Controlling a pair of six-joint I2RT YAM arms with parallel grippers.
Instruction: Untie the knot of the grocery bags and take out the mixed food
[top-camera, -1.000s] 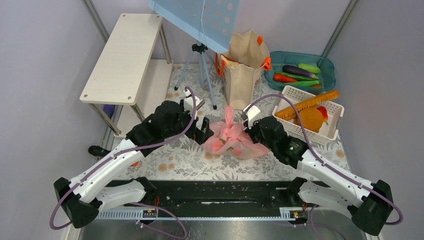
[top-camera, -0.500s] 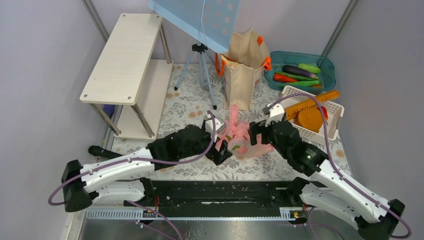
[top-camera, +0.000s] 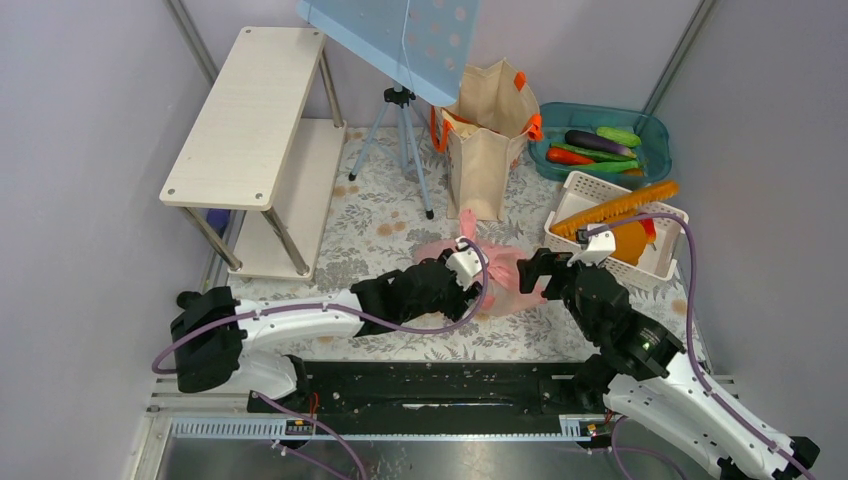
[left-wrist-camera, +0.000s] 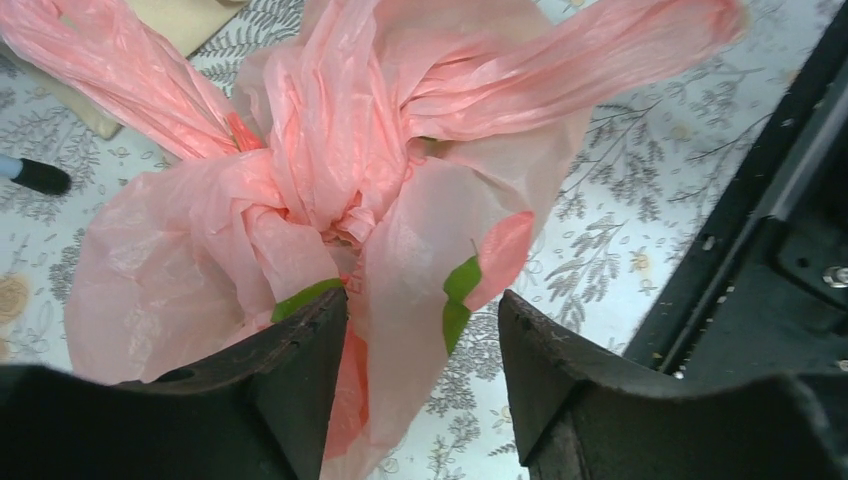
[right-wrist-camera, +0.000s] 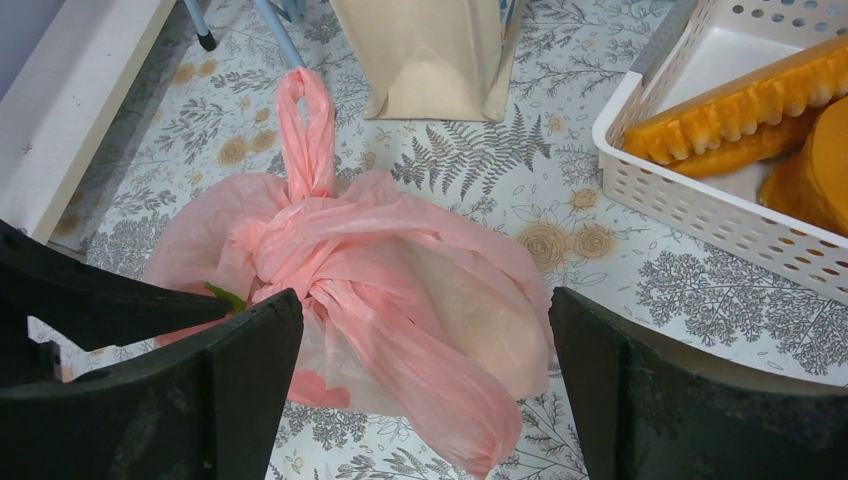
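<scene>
Change since earlier frames: the left arm has swung in toward the near edge of the worktop; the left tool is still at the bag's left side, and the right arm has shifted right.
Bag position: the grocery bags lie on the worktop near the middle, slightly toward the near edge, in front of the beige tote.
Left tool: jaws apart, straddling a fold of bag film just below the knot; not yet closed on it.
Right tool: the right tool is spread wide, near the bag's right side, holding nothing.
Knot: tied; loop handles are twisted together.
Contents: the mixed food shows only as green and red patches through the film; individual items probably cannot be identified.
Progress: early. No step is complete; untying and removal of the food remain.
</scene>
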